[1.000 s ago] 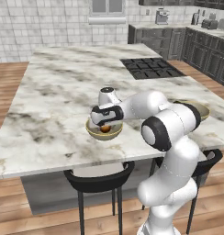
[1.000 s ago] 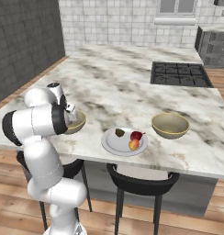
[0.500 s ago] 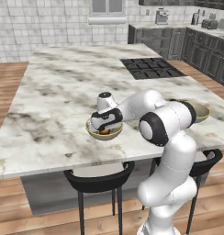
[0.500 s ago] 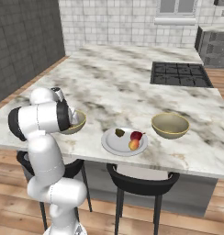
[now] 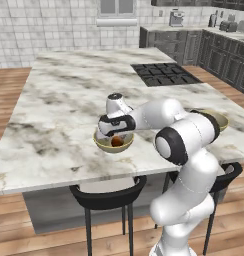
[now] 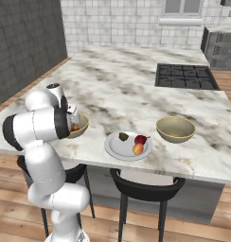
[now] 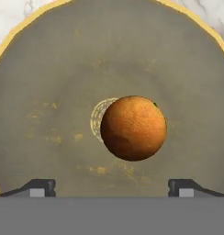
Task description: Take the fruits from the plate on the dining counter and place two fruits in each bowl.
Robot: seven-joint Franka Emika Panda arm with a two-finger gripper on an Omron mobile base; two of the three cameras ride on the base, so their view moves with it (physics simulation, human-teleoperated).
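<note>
An orange fruit lies loose on the floor of the left tan bowl, just ahead of my gripper, whose tips stand wide apart and open. From the base views my gripper dips into this bowl near the front edge of the dining counter, with the orange fruit under it. The plate holds three fruits: a dark one, a reddish one and a yellowish one. The second bowl stands to the right of the plate with nothing in it.
A black cooktop is set into the counter's far right. Two dark stools stand under the front edge. Dark cabinets line the back right wall. Wide bare marble lies behind the dishes.
The hand has risen a little from the left bowl. Its jaws have spread wider and the orange fruit now rests free on the bowl's floor.
</note>
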